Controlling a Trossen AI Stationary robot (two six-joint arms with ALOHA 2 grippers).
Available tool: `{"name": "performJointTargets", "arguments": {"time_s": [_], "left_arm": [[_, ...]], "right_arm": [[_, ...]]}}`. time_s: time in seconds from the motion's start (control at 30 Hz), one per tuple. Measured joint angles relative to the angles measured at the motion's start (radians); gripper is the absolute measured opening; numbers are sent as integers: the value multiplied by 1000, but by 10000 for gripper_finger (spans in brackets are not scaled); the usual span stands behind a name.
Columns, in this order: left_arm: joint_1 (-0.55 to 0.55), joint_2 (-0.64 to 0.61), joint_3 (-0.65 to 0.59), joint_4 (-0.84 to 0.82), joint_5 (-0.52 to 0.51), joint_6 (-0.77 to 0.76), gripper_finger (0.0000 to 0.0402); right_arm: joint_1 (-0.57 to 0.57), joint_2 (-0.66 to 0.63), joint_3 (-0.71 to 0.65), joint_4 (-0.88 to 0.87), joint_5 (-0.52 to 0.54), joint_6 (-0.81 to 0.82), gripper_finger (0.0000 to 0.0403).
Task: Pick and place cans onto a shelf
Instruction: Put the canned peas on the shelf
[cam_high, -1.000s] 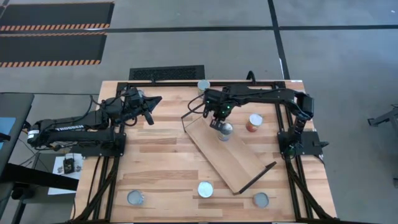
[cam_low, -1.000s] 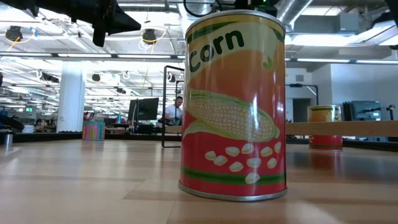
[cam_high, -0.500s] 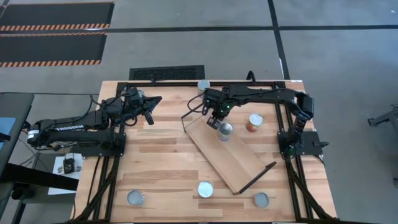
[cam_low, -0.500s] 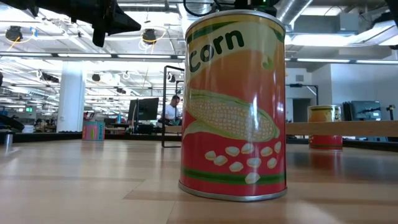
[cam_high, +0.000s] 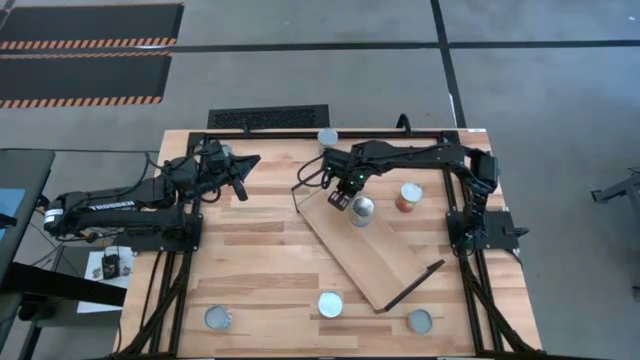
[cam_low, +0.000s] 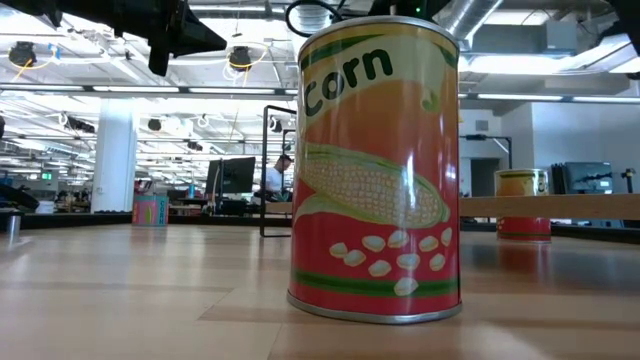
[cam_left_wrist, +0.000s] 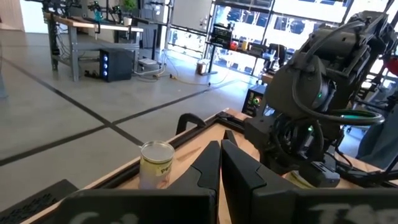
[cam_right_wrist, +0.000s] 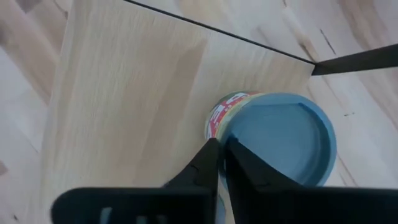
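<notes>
One can (cam_high: 362, 209) stands upright on the shelf (cam_high: 372, 250), the pale board lying slantwise across the counter (cam_high: 260, 260), near the board's 11 o'clock end. The right pincer (cam_high: 340, 197) hangs just beside that can, toward 10 o'clock of it and above the board; the right wrist view shows its fingers (cam_right_wrist: 208, 163) drawn narrow and holding nothing, the can's bluish top (cam_right_wrist: 280, 142) just past their tips. The left pincer (cam_high: 237, 178) waits at 9 o'clock on the counter, its fingers (cam_left_wrist: 214, 165) pressed together and empty.

Other cans stand off the shelf: a red-labelled one (cam_high: 408, 197) at 3 o'clock, one (cam_high: 328, 138) at 12 o'clock, three (cam_high: 330, 304) along the 6 o'clock edge.

The risk, as I judge it: with the fingertips so close, a sideways pull-away could clip the rim and topple or slide the can off the board.
</notes>
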Motion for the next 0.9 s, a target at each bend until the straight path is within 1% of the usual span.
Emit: {"name": "performJointTargets", "arguments": {"time_s": [0.3, 0.4, 0.47, 0.53, 0.6, 0.67, 0.73, 0.8, 0.9], "left_arm": [[0, 0, 0, 2, 0, 0, 0], [0, 0, 0, 2, 0, 0, 0], [0, 0, 0, 2, 0, 0, 0], [0, 0, 0, 1, 1, 0, 0], [0, 0, 0, 2, 1, 0, 0], [0, 0, 0, 1, 3, 0, 0], [0, 0, 0, 1, 3, 0, 0], [0, 0, 0, -1, 3, 0, 0], [-1, 0, 0, -8, 6, 0, 0]], "right_arm": [[0, 0, 0, 12, -7, 9, 97], [0, 0, 10, 1, -35, 5, 108], [3, 0, 37, -17, -68, -29, 110], [11, 0, 77, -48, -77, -78, 104], [16, -12, 110, -104, -72, -137, 85], [9, -24, 135, -137, -57, -180, 54], [-21, -47, 130, -180, -50, -211, 19], [-53, -77, 102, -181, -18, -230, 11], [-117, -132, 30, -126, -23, -242, 13]]}}
